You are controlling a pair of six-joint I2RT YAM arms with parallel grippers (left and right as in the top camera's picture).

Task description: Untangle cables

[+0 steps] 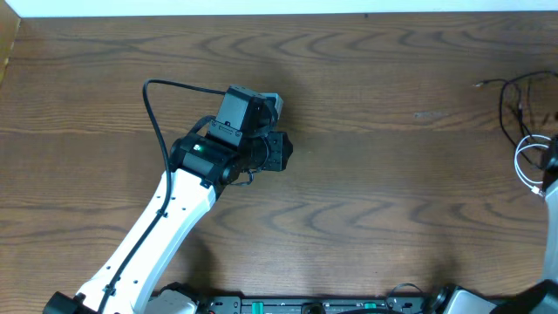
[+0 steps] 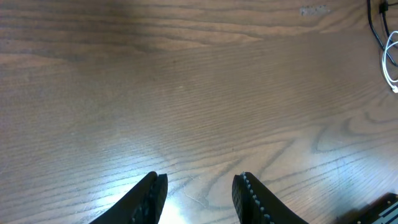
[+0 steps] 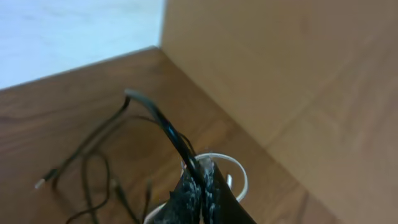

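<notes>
The cables lie at the table's far right edge: a thin black cable (image 1: pixel 506 105) in loose loops and a white cable (image 1: pixel 523 166) coiled just below it. In the right wrist view my right gripper (image 3: pixel 200 171) is shut on the black cable (image 3: pixel 163 124), which rises up and to the left out of the fingertips. The white cable's loop (image 3: pixel 233 165) shows behind the fingers. More black cable (image 3: pixel 87 155) trails on the wood. My left gripper (image 2: pixel 199 186) is open and holds nothing, over bare table far left of the cables (image 2: pixel 390 62).
The left arm (image 1: pixel 166 227) reaches in from the bottom left to the table's middle (image 1: pixel 277 150). A light brown wall (image 3: pixel 280 74) stands close behind the cables at the table's right edge. Only white and black pieces of the right arm (image 1: pixel 551 187) show overhead.
</notes>
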